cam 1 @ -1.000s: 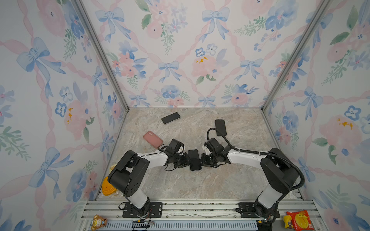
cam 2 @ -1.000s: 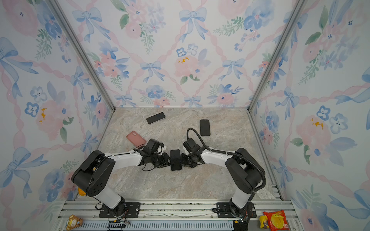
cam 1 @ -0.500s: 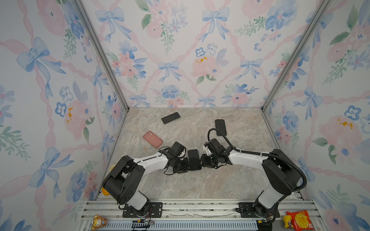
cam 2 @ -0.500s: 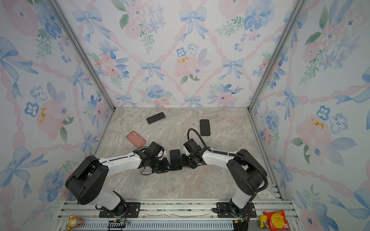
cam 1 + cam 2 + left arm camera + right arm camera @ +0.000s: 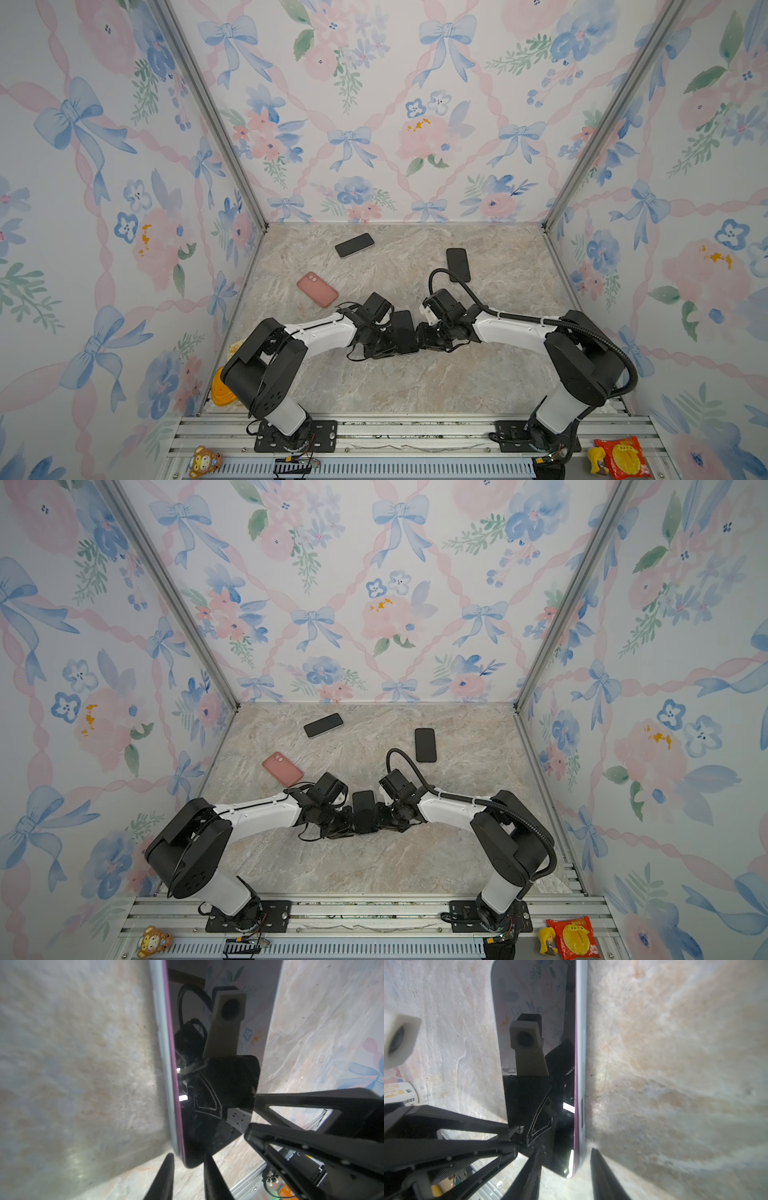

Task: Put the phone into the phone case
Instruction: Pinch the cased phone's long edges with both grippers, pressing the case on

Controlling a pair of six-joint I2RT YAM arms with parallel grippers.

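A black-screened phone (image 5: 405, 330) (image 5: 364, 810) lies mid-table between my two grippers. In the wrist views its purple rim (image 5: 173, 1068) runs along the pale grey wall of the phone case (image 5: 164, 1064) (image 5: 582, 1043). My left gripper (image 5: 392, 348) (image 5: 188, 1159) is shut on the phone's near corner, one finger on the case side and one over the screen. My right gripper (image 5: 422, 337) (image 5: 564, 1150) is open. Its fingers straddle the opposite long edge with a gap on each side.
A pink case (image 5: 317, 289) lies behind and to the left. Two black phones (image 5: 354, 244) (image 5: 458, 264) lie toward the back wall. An orange object (image 5: 222, 390) sits at the table's front left edge. A snack packet (image 5: 621, 457) lies on the front rail.
The right jaws have widened off the phone's edge. The left jaws have narrowed onto its corner, and the left arm's elbow has swung outward. The phone has stayed in place.
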